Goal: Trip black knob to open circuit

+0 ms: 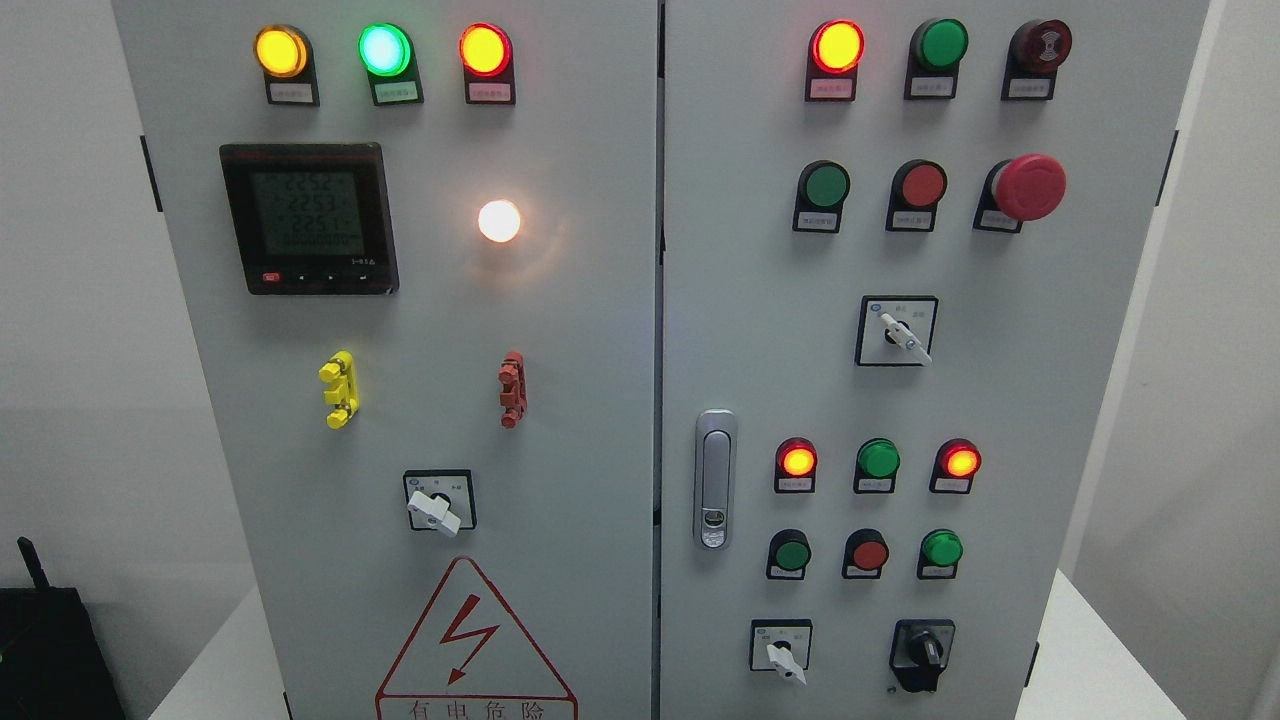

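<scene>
The black knob (922, 652) sits at the lower right of the grey cabinet's right door (1060, 400). Its handle stands roughly upright with a small white mark on it. A white selector switch (785, 655) is to its left. Neither of my hands nor any arm shows in the head view.
The right door carries lit red lamps (837, 46), green and red push buttons, a red mushroom stop button (1030, 187), a white selector (903, 335) and a metal door handle (714, 480). The left door has a digital meter (308, 218), lamps, a white selector (436, 508) and a warning triangle (470, 650).
</scene>
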